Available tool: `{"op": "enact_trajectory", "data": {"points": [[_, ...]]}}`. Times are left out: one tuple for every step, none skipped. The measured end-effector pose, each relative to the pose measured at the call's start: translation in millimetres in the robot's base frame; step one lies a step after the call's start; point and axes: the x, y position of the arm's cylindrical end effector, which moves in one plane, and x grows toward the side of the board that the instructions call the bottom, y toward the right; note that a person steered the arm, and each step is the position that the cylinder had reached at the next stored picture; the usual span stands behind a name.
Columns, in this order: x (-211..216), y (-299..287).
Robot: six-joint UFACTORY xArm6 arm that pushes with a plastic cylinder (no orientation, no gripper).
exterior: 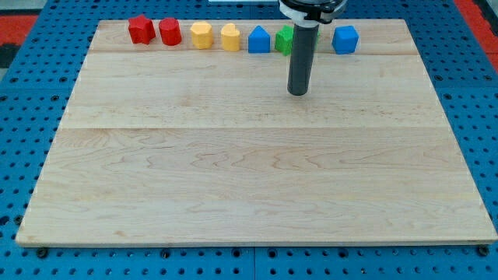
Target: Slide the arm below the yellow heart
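Note:
The yellow heart (230,36) sits in a row of blocks along the view's top edge of the wooden board (257,187). My tip (298,92) rests on the board to the view's right of and below the heart, well apart from it. The dark rod rises from the tip and partly hides a green block (284,39). Left of the heart is a yellow hexagon-like block (201,35).
Other blocks in the row: a red block (141,29), a red hexagon-like block (170,32), a blue house-shaped block (258,40), a blue cube (345,39). Blue pegboard (23,117) surrounds the board.

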Motion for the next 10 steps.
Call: {"op": "enact_trajectory", "data": {"points": [[0.0, 0.0], [6.1, 0.0], [7.3, 0.0], [7.3, 0.0], [9.5, -1.5], [21.7, -33.6], [2.6, -81.5], [-30.0, -92.2], [-36.2, -109.9], [-64.9, -110.3]]}}
